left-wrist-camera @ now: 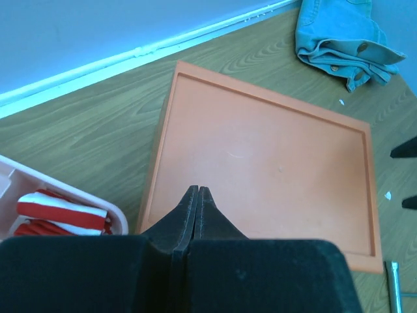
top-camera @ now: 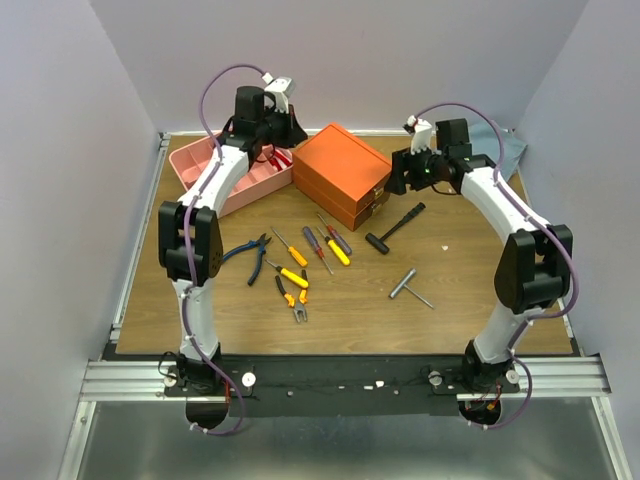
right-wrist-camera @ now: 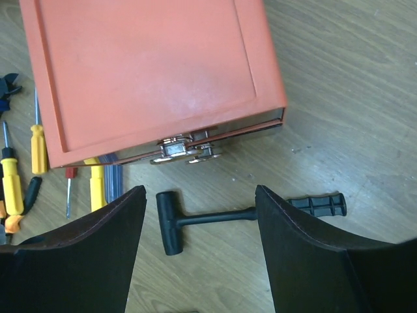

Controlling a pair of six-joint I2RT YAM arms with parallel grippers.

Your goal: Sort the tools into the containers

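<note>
While hovering over the far side of the wooden tabletop (top-camera: 470, 290), holding the left hand (left-wrist-camera: 197, 192) pressed together on nothing, well above the far left corner of the flat orange plastic box (left-wrist-camera: 260, 163) and beside the shallow pink plastic tray (left-wrist-camera: 98, 205). Spreading the right hand (right-wrist-camera: 201, 192) wide and empty over the box's metal latch (right-wrist-camera: 186, 149), with the black hammer (right-wrist-camera: 215, 217) lying on the wood directly between the spread fingers.

Apparently pausing early in the sorting. Showing only a red-and-white striped item (left-wrist-camera: 58, 212), perhaps a tool handle, inside the tray. Leaving the rest loose in front of the box: blue-handled pliers (top-camera: 245, 252), orange-handled pliers (top-camera: 293, 297), yellow and dark-handled screwdrivers (top-camera: 337, 250) in a rough row between them and the box, and a silver T-shaped wrench (top-camera: 410, 287) well apart to the right. Lying crumpled in the far right corner, out of play, a blue-grey cloth (left-wrist-camera: 339, 39).

Likely lining up the hammer as the next pick: dropping the right hand straight down, closing across the slim shaft rather than the ribbed grip, then lifting. Possibly needing the box dealt with first, since lying shut with its latch seemingly fastened, or else carrying the hammer across to the tray.
</note>
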